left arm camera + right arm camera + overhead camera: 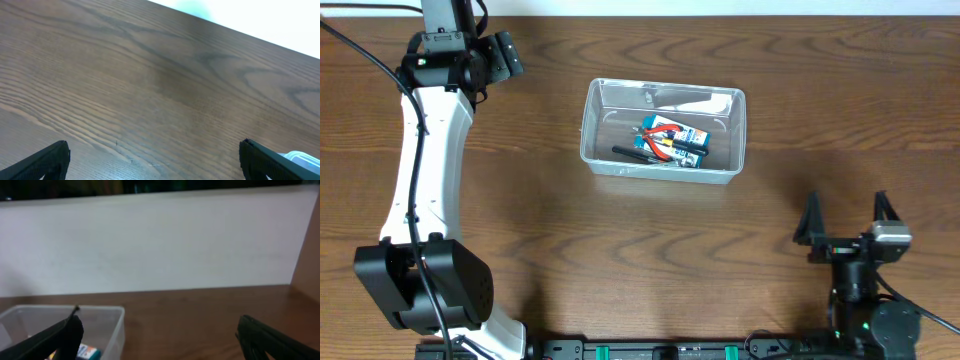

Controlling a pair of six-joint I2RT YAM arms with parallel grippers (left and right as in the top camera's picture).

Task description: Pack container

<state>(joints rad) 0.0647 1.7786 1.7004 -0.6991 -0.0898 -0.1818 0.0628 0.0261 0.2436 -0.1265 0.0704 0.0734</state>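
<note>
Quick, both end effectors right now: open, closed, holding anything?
Left end effector: open, holding nothing.
Right end effector: open, holding nothing.

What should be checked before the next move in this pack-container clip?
1. Container upright, top open: ok.
2. Blue-and-white box, red-handled pliers and black tool lie inside its walls: ok.
3. Left jaws open, holding nothing: ok.
4. Right jaws open, holding nothing: ok.
5. Both arms stand apart from the container: ok.
6. More items to pack: cannot tell.
</note>
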